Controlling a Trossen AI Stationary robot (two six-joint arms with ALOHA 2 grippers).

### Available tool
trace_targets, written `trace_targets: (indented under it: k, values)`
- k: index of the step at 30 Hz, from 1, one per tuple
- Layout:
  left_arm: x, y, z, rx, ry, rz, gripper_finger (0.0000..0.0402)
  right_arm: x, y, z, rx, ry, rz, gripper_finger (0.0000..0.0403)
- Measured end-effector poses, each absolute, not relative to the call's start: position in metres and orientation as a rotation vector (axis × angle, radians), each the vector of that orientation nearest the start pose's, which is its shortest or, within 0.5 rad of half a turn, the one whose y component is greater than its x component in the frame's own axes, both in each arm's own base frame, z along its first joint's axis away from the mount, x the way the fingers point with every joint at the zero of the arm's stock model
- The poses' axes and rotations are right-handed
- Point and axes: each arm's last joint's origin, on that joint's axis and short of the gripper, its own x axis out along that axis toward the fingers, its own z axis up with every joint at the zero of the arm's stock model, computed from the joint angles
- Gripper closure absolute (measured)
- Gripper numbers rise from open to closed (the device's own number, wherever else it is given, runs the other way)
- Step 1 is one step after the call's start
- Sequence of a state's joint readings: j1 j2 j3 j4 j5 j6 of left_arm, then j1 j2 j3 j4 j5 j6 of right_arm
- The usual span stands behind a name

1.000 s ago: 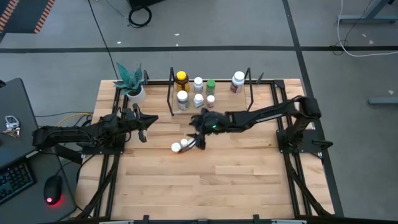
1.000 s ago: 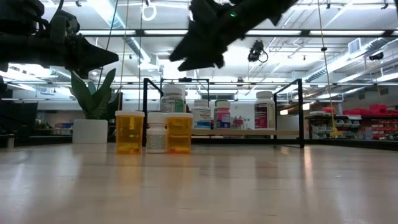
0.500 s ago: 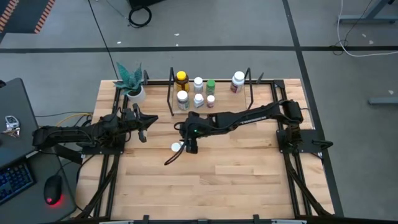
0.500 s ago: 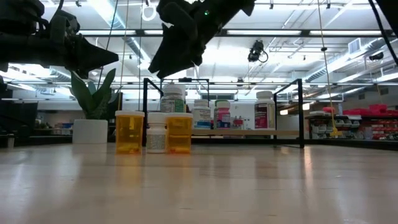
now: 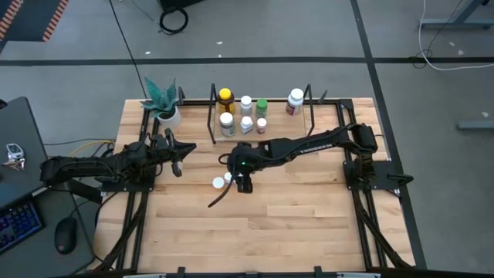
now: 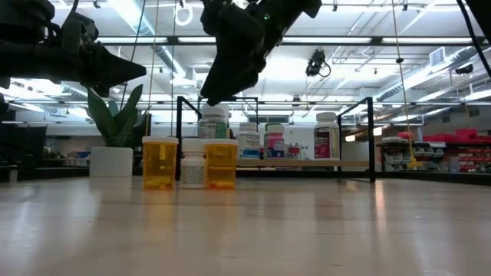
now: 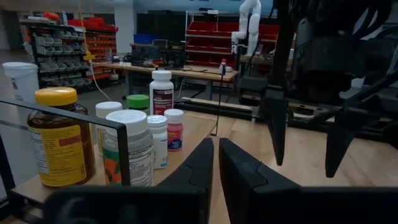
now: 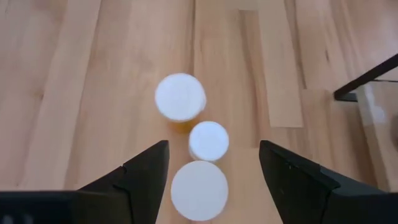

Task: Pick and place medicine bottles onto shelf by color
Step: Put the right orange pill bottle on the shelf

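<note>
— What is the surface (image 5: 262,224) made of?
— Pale wood planks, smooth with a faint sheen.
— The bottles (image 6: 192,163) at its centre?
— Clear orange plastic, glossy, with matt white caps (image 8: 180,97).
— And the shelf (image 5: 212,116) at twelve o'clock?
— Thin black metal rails on light wood. The right claw (image 8: 211,180) looks matt black plastic.

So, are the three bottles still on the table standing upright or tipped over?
Upright. The low view shows two orange bottles and a small white bottle standing on their bases, and the right wrist view, looking straight down, shows only their round white caps.
</note>
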State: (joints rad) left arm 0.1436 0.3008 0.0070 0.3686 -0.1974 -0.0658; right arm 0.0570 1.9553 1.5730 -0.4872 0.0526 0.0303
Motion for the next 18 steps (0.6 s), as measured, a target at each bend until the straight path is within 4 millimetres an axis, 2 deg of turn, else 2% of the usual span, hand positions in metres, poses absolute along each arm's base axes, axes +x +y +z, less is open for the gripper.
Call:
trace_targets:
  k: [4, 10, 15, 18]
  values:
    - [0.114, 0.022, 0.175, -0.067, -0.086, 0.339, 0.0363, 0.431, 0.023, 0.234, -0.019, 0.881, -0.007, 0.0131]
    - [0.114, 0.022, 0.175, -0.067, -0.086, 0.338, 0.0363, 0.437, 0.025, 0.205, -0.026, 0.958, -0.010, 0.0096]
    - [0.114, 0.022, 0.175, -0.067, -0.087, 0.339, 0.0370, 0.439, 0.028, 0.196, -0.006, 0.980, 0.026, 0.0061]
    - [0.114, 0.022, 0.175, -0.067, -0.086, 0.338, 0.0371, 0.439, 0.028, 0.199, 0.013, 0.969, 0.020, 0.0045]
